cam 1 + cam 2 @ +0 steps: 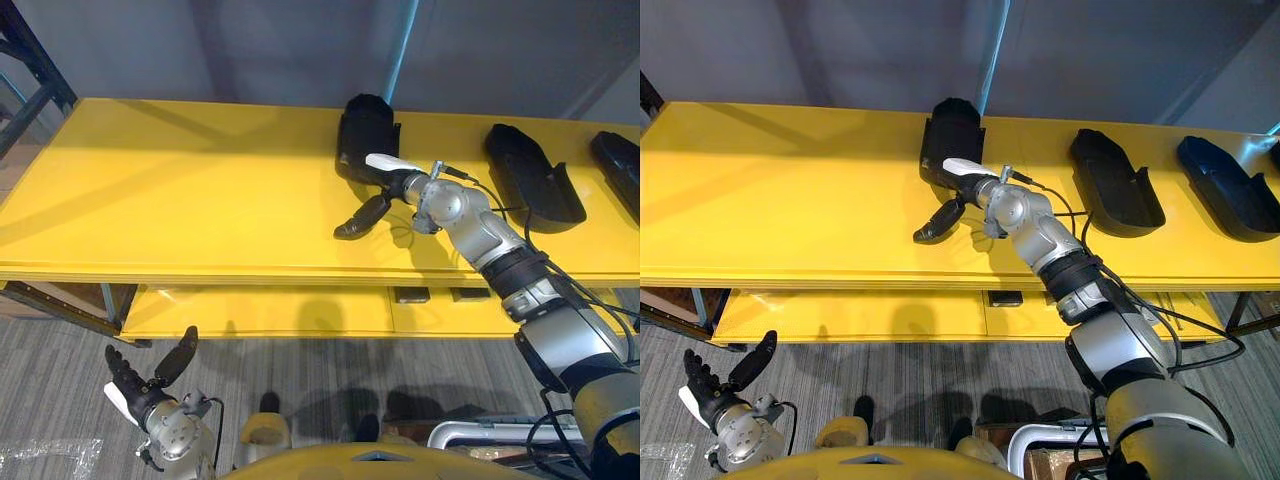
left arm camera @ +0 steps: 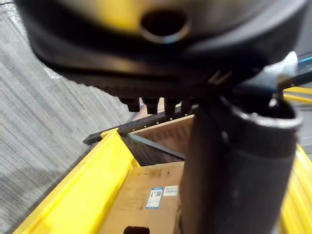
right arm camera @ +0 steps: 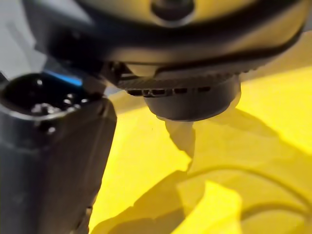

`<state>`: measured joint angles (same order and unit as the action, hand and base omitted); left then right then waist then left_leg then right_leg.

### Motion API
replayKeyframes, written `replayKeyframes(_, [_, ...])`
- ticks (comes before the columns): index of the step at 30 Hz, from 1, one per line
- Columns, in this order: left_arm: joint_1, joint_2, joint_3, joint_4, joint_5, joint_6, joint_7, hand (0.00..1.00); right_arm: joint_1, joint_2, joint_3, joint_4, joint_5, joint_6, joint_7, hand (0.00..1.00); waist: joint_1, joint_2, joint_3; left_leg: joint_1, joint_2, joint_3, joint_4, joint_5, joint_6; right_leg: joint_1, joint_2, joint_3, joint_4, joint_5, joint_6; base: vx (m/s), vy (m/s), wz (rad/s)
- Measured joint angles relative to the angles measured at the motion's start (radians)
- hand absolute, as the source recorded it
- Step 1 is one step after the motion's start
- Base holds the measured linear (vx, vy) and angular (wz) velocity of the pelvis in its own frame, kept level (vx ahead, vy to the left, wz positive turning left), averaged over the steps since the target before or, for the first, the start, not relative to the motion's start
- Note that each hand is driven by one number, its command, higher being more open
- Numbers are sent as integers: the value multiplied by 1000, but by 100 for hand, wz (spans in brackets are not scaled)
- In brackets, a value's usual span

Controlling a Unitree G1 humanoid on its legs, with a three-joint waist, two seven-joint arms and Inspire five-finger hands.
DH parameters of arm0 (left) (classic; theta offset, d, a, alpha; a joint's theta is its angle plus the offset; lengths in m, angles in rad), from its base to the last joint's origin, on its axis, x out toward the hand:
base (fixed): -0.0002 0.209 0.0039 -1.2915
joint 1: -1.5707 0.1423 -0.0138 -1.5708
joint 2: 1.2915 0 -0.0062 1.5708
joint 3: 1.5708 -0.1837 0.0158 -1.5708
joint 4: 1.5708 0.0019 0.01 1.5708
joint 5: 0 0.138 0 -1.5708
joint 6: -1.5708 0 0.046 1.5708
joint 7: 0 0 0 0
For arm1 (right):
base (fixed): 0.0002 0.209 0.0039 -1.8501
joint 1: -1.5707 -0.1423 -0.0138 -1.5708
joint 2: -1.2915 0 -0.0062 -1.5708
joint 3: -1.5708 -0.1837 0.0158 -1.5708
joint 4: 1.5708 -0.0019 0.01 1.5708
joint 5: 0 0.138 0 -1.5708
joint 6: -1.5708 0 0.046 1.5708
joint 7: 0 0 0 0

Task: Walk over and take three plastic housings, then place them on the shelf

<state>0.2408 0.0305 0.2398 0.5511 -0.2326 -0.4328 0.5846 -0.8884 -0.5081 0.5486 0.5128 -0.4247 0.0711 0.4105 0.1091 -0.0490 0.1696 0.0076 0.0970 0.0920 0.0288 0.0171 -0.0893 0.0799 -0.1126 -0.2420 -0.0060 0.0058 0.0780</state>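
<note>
Four black plastic housings rest on the yellow shelf top. One housing stands upright at the back middle, a second lies to its right, and two more lie at the far right. My right hand reaches over the shelf just in front of the upright housing. Its white-covered fingers lie against that housing's front, while its thumb stretches out straight, away from it, over the shelf. It is open and holds nothing. My left hand hangs low over the carpet, open and empty.
A lower yellow shelf level runs under the top one, with a cardboard box on it. A blue post rises behind the shelf against a grey wall. A dark rack frame stands at the far left.
</note>
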Motion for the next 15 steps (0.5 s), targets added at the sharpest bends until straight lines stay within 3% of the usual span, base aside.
replayKeyframes(9, [-3, 0, -6, 1, 0, 6, -10, 100, -36, 0, 27, 69, -41, -3, 66, 100, 12, -4, -22, 1, 0, -8, -6, 6, -1, 10, 3, -7, -11, 3, -2, 0, -1, 2])
replayKeyframes(15, [-4, 1, -6, 1, 0, 28, -17, 100, -41, -3, 27, 95, -46, -28, 111, 100, 17, -22, -40, 3, 1, -8, -18, 13, -2, 8, 4, -8, -14, 3, -2, -1, 0, 1])
